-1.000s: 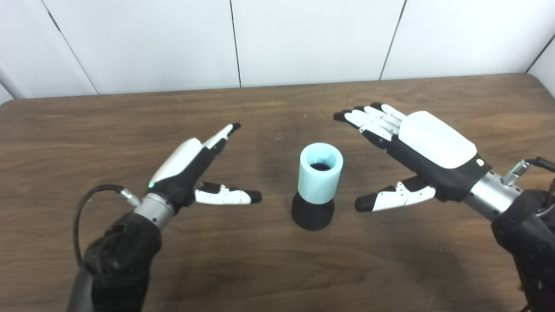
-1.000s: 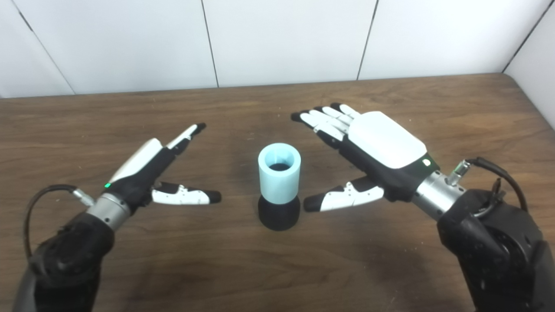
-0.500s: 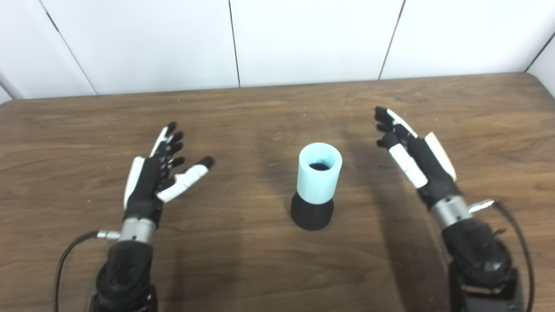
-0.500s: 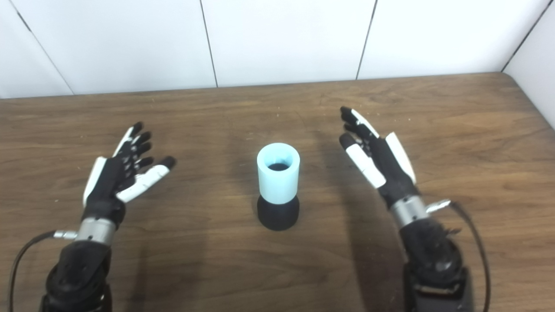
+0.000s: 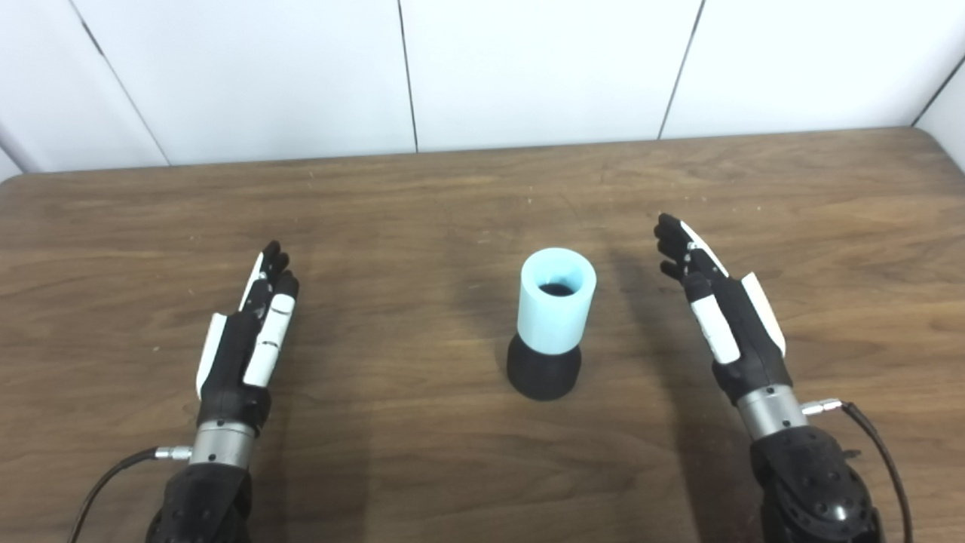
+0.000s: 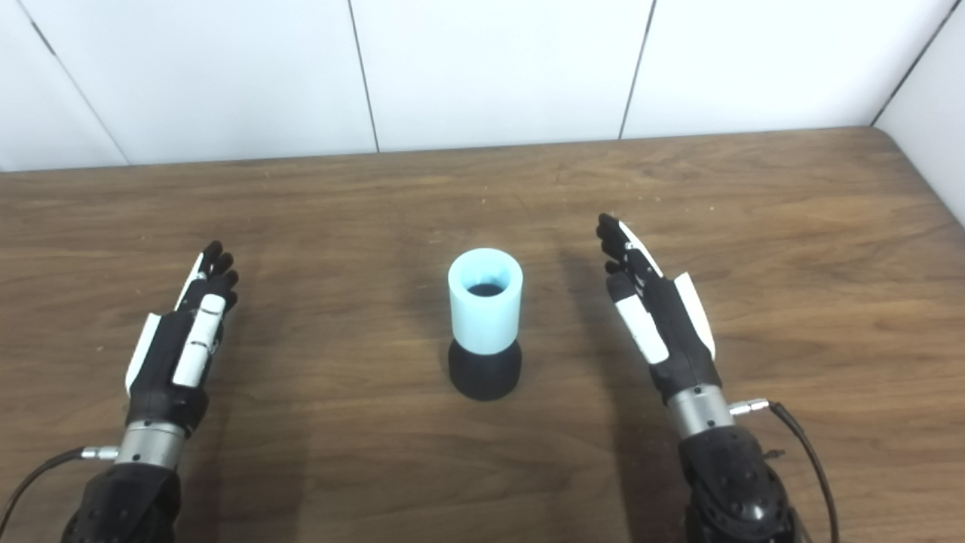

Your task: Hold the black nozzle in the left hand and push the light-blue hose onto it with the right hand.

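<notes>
A light-blue hose piece (image 5: 557,300), a short open tube, stands upright on top of the black nozzle (image 5: 543,369) at the middle of the wooden table. They also show in the right eye view, hose (image 6: 485,300) on nozzle (image 6: 484,371). My left hand (image 5: 246,342) lies far to the left of them, fingers straight and together, holding nothing. My right hand (image 5: 718,311) lies to the right of them, fingers straight, holding nothing. Neither hand touches the hose or the nozzle.
The brown wooden table (image 5: 452,196) runs to a white panelled wall (image 5: 528,68) at the back. Its right edge shows in the right eye view (image 6: 923,181). Cables trail from both wrists near the bottom edge.
Both hands have pulled back from beside the hose toward the bottom of the picture and turned edge-on, thumbs drawn in. The hose and nozzle have not moved.
</notes>
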Controlling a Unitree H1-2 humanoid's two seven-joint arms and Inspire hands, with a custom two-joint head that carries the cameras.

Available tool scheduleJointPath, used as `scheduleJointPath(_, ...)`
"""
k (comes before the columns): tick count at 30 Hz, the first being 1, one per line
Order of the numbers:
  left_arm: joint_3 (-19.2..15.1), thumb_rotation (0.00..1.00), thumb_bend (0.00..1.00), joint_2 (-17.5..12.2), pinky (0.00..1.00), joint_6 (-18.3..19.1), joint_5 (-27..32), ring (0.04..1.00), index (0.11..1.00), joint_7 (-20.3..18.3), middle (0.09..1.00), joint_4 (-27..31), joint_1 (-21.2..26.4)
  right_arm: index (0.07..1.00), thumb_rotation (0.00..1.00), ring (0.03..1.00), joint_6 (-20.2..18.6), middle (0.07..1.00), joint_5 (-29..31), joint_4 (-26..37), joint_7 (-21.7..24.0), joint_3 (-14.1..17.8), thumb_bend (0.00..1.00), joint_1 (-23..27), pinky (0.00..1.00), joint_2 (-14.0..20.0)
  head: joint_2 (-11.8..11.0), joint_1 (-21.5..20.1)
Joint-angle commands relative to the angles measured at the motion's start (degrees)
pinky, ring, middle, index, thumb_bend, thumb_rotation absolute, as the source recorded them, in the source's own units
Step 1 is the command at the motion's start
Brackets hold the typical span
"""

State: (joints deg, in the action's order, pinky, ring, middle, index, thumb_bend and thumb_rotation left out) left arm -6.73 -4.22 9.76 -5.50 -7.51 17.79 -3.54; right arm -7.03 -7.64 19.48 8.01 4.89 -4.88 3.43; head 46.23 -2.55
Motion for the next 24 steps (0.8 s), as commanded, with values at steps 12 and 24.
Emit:
scheduleJointPath(12,1.4,0.9,0.52,-1.4,1.0,-6.5,2.3,1.0,0.985,1.6,0.996,-2.7,-2.4,0.982,1.0,1.0,7.7,0.987,10.8,-4.5,-0.6,-0.7,0.6,-1.7,1.0,0.1,0.9,0.5)
scheduleJointPath(24,2.5,0.89,0.5,0.6,0.96,-16.0,0.0,0.967,0.958,5.8,0.966,-6.8,-4.0,0.974,1.0,1.0,6.7,0.986,15.6,-6.4,-1.5,0.3,0.61,-2.5,1.0,0.8,-0.8,6.2)
